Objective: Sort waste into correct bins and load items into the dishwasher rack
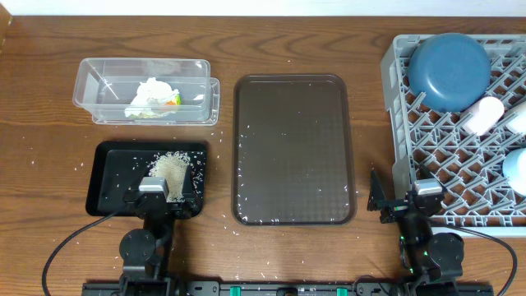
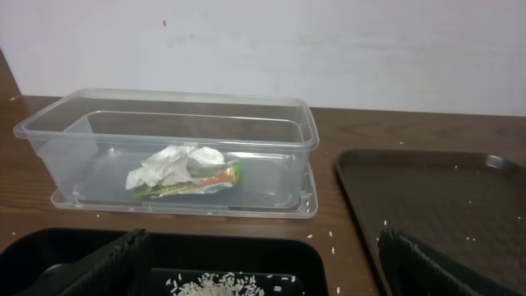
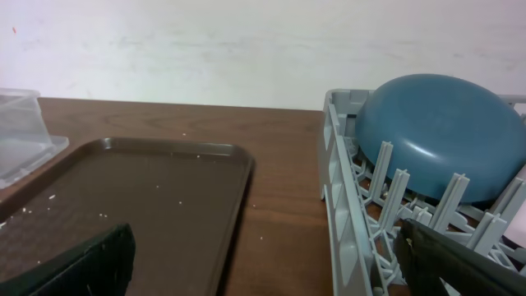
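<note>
**Tool state.** Both tools stand wide, with nothing between the fingers. The left tool [image 2: 261, 242] hovers well above the near edge of the black tray [image 1: 111, 185]. The right tool [image 3: 265, 234] sits by the near left corner of the dishwasher rack [image 1: 399, 99], over the strip of counter [image 1: 370, 123] between the rack and the brown tray [image 1: 292, 148].

**Location of task items**
- Rice heap [image 1: 170, 171]: inside the black tray, in its right half, directly ahead of the left tool and just beside it.
- Tissue [image 2: 168, 164] and printed wrapper [image 2: 201, 185]: together inside the clear tub [image 2: 164, 103], beyond the black tray.
- Dark-blue dish [image 3: 440, 140]: tilted against the pegs at the far left corner of the rack.
- White cup [image 1: 483, 115] and light-blue bowl [image 1: 518, 168]: in the rack, nearer its right side.
- Chopsticks: cannot be identified in any view.

**Assessment.** Sorting and loading look close to complete. The likely remainder is the loose grains [image 1: 239, 170] scattered along the left edge of the brown tray and on the counter around the black tray.

**Governing relation.** These grains lie to the right of the left tool and slightly ahead of it. The width of the brown tray separates them from the right tool, so the left arm is nearer. The line of grains follows the tray's long axis, running away from the robot, so any sweep would need to track near to far
</note>
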